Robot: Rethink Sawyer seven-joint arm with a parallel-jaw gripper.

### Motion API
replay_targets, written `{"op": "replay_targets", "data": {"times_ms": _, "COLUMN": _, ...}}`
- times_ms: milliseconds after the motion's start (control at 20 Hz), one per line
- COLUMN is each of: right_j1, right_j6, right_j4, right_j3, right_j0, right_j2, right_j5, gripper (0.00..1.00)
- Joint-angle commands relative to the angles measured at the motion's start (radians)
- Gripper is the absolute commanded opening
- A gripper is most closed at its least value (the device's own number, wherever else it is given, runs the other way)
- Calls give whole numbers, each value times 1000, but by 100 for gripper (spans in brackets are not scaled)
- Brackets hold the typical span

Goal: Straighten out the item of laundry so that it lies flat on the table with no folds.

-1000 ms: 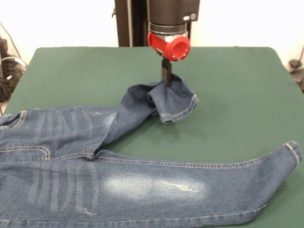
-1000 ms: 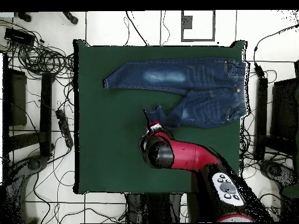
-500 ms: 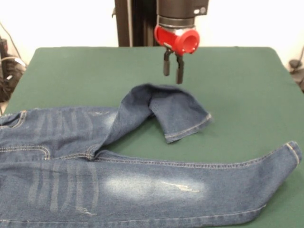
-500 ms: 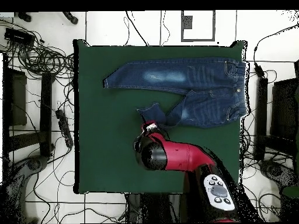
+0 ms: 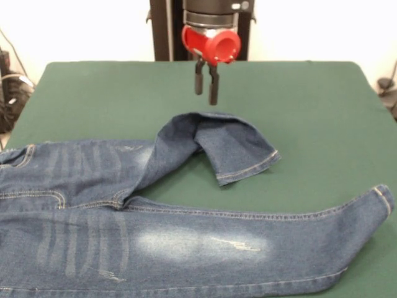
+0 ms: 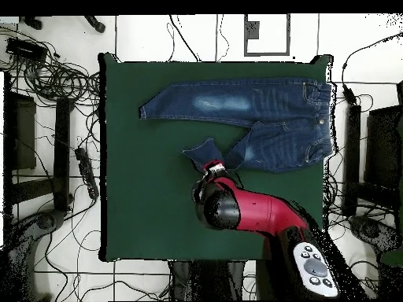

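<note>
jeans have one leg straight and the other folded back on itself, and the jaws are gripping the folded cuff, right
Not quite. The jeans do have one leg straight and the other folded back, but the front view shows the gripper hanging above the folded cuff, holding nothing.

Blue denim jeans (image 5: 186, 242), faded whitish at the thigh, tan stitching. Spread on the green table (image 5: 310, 105). One leg flat and straight along the table's edge. Other leg bent, folded back on itself, hem (image 5: 248, 167) turned toward the straight leg.
</note>
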Motion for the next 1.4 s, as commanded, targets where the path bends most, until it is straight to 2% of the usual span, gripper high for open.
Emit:
{"op": "replay_targets", "data": {"times_ms": 50, "right_j1": 27, "right_j6": -17, "right_j4": 9, "right_j3": 30, "right_j0": -1, "right_j2": 98, "right_j5": 126, "gripper": 100}}
{"op": "replay_targets", "data": {"times_ms": 350, "right_j1": 35, "right_j6": -18, "right_j4": 2, "right_j3": 23, "right_j0": -15, "right_j2": 102, "right_j5": 105, "gripper": 100}}
{"op": "replay_targets", "data": {"times_ms": 600, "right_j1": 103, "right_j6": 64, "right_j4": 22, "right_j3": -18, "right_j0": 84, "right_j2": 8, "right_j5": 40, "gripper": 100}}
{"op": "replay_targets", "data": {"times_ms": 850, "right_j1": 185, "right_j6": 99, "right_j4": 43, "right_j3": -52, "right_j0": 123, "right_j2": -25, "right_j5": -33, "gripper": 100}}
{"op": "replay_targets", "data": {"times_ms": 1250, "right_j1": 300, "right_j6": 105, "right_j4": 69, "right_j3": -135, "right_j0": 130, "right_j2": -50, "right_j5": -72, "gripper": 100}}
{"op": "replay_targets", "data": {"times_ms": 1400, "right_j1": 343, "right_j6": 64, "right_j4": 49, "right_j3": -181, "right_j0": 91, "right_j2": -31, "right_j5": -77, "gripper": 100}}
